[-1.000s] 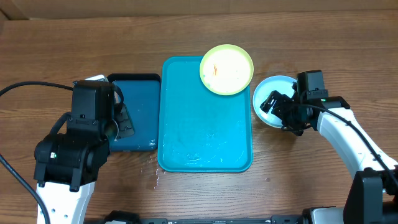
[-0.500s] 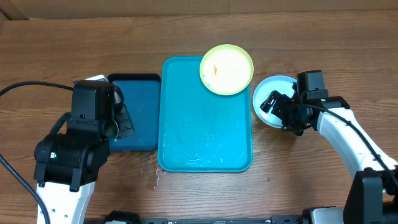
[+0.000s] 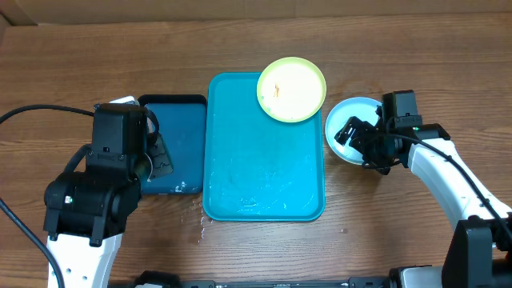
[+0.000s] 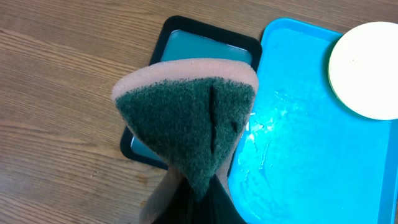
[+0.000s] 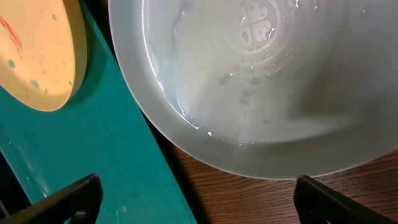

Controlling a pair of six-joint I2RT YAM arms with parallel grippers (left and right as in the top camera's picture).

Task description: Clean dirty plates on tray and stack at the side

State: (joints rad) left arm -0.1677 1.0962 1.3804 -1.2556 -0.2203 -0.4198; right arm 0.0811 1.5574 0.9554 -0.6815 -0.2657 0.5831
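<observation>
A lime-green-rimmed plate [image 3: 291,89] with an orange smear lies on the far right corner of the turquoise tray [image 3: 264,160]. A light-blue-rimmed plate [image 3: 346,126] sits on the table just right of the tray. Only these two plates show. My right gripper [image 3: 358,138] is open and empty, hovering low over the near edge of the wet pale plate [image 5: 261,81], its fingertips [image 5: 68,199] spread wide. My left gripper [image 4: 199,202] is shut on a sponge [image 4: 186,118], green scouring face up, above the dark-blue tray [image 4: 186,40]. The left wrist view also shows the lime plate [image 4: 367,68].
The small dark-blue, black-rimmed tray [image 3: 180,136] lies against the turquoise tray's left side. Water drops lie on the turquoise tray [image 4: 311,149] and on the wood near its front left corner. My left arm's cable loops above the table at far left.
</observation>
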